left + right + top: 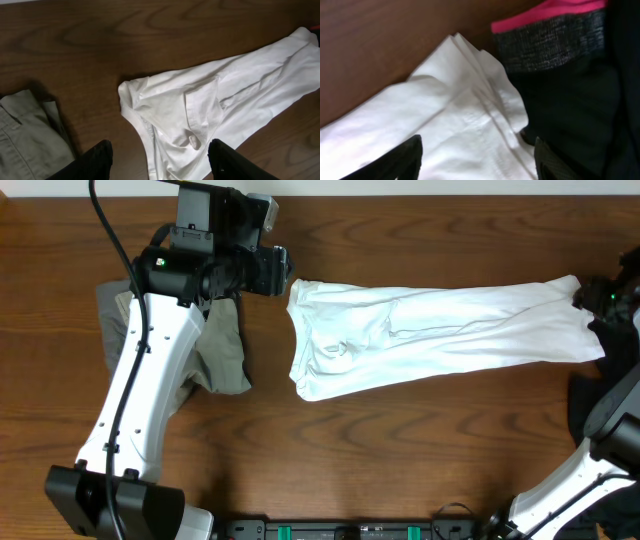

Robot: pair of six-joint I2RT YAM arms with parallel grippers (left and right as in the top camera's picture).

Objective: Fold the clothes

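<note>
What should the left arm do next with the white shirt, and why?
Probably lower the left gripper and close it on the bunched end of the white T-shirt. Its fingers stand open above that end, holding nothing. The shirt lies in a long crumpled strip, so it likely needs gripping before it can be spread and folded.

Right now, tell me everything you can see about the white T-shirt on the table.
The white T-shirt is soft, thin-looking cloth, gathered lengthwise into a long wrinkled band lying on the wooden table, from centre to the right edge. Its left end is bunched, with a folded flap on top; no print shows. Its right corner meets a black garment with a pink band. The khaki shorts lie apart from it. The left gripper and right gripper hang open over its ends.
</note>
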